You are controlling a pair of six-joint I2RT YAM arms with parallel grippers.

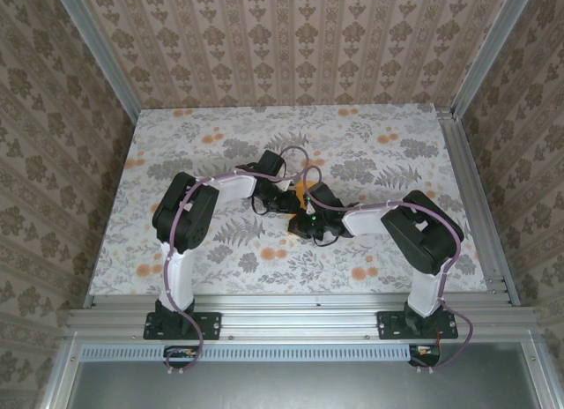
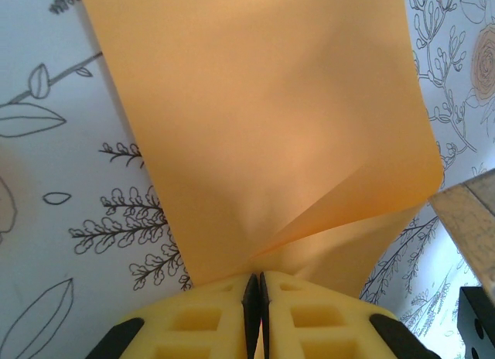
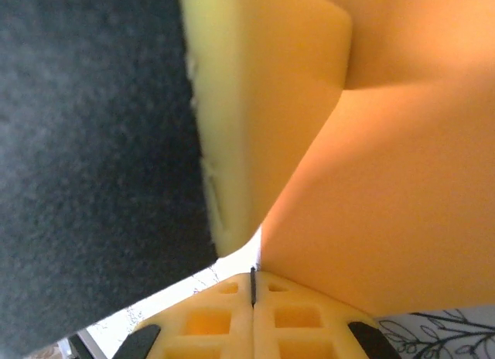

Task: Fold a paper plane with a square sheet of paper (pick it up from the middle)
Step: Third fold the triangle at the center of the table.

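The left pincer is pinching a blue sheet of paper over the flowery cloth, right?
Not blue. The left wrist view shows the left pincer shut on a sheet of paper that is bright orange. The rest is right: it is held over the flowery cloth.

Walls [image 1: 291, 39]: beige damask wallpaper beyond and flanking the jaws
Tablecloth [image 1: 370, 145]: grey floral print beneath the jaws
Rails [image 1: 300, 314]: aluminium, nearer than the jaws

Arms bent inward; left gripper [image 2: 254, 280] clamped, right gripper [image 3: 253, 275] clamped
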